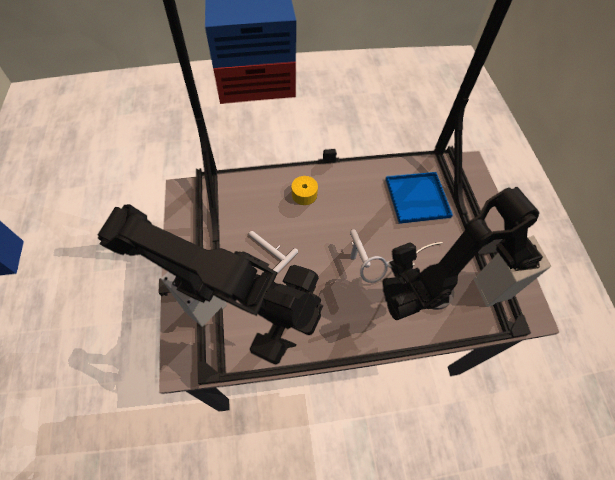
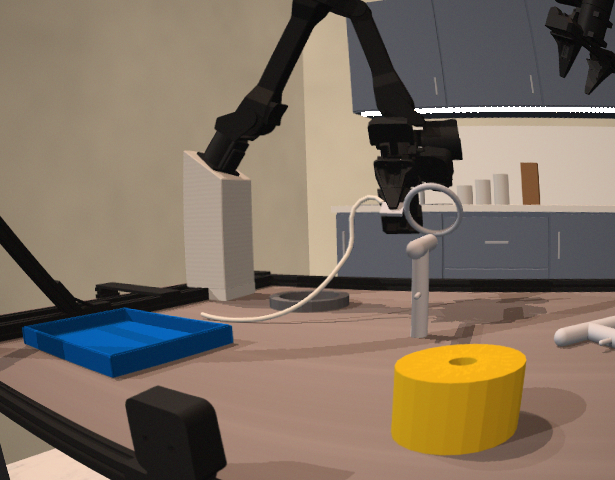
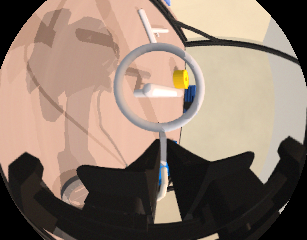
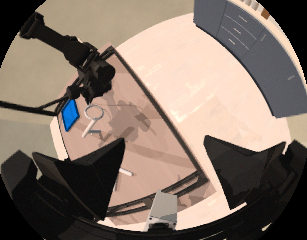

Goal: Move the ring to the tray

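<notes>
One round grey ring (image 1: 373, 282) (image 2: 458, 208) (image 3: 118, 87) (image 4: 94, 104), upright above the white cylindrical stake (image 1: 358, 245) (image 2: 420, 299) (image 3: 165, 92) (image 4: 89, 128), its pale tail (image 2: 351, 227) (image 3: 165, 185) clenched in my left end effector (image 2: 392, 205) (image 3: 162, 142); snagging could drag the loose square blue tray (image 1: 418, 196) (image 2: 170, 359) (image 4: 70, 115).

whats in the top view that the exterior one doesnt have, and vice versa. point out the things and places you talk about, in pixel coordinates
Only top: a blue drawer box (image 1: 253, 46) stacked on a red one (image 1: 255, 94).
Only exterior: three pale canisters (image 2: 482, 192) and a brown block (image 2: 529, 183) on a counter (image 2: 581, 209).
Both: the ring (image 1: 372, 281) (image 2: 460, 209), the stake (image 1: 358, 243) (image 2: 419, 310), the blue tray (image 1: 425, 219) (image 2: 170, 352) and a yellow cylinder (image 1: 303, 197) (image 2: 457, 418).
</notes>
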Controlling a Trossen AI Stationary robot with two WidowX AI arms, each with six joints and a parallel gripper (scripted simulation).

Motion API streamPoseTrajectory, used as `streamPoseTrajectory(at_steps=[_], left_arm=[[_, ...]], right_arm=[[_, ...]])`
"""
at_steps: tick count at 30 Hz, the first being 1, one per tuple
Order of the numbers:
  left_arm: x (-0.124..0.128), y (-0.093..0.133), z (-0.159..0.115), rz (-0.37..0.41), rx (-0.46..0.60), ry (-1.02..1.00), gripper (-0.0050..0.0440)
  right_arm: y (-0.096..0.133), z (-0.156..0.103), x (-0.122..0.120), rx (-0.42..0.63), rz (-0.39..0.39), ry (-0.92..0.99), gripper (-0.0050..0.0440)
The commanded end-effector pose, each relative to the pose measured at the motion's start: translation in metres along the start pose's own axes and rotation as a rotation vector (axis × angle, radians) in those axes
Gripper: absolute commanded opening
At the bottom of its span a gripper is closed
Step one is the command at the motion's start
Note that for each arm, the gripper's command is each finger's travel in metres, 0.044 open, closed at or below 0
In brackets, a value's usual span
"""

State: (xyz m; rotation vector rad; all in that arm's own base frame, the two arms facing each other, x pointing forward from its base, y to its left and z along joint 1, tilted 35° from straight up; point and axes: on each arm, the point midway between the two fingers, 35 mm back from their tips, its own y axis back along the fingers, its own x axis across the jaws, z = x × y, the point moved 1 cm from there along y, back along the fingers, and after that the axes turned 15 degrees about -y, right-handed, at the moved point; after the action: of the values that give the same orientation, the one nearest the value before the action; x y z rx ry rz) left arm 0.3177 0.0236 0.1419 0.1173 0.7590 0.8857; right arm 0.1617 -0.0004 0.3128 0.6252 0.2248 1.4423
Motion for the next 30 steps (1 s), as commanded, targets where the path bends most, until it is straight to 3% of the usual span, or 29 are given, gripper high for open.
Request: streamPoseTrajectory(at_steps=[1, 14, 30], left_arm=[[-0.007, 0.005, 0.003, -0.005, -0.004, -0.011, 0.0000], [-0.021, 0.014, 0.005, -0.004, -0.003, -0.011, 0.0000], [-0.014, 0.023, -0.011, 0.004, 0.011, -0.014, 0.0000]], right_arm=[[0.000, 0.000, 0.000, 0.003, 0.003, 0.004, 0.0400], [0.000, 0.000, 0.000, 0.003, 0.003, 0.004, 0.0400], [0.000, 0.000, 0.000, 0.003, 0.003, 0.004, 0.0400]])
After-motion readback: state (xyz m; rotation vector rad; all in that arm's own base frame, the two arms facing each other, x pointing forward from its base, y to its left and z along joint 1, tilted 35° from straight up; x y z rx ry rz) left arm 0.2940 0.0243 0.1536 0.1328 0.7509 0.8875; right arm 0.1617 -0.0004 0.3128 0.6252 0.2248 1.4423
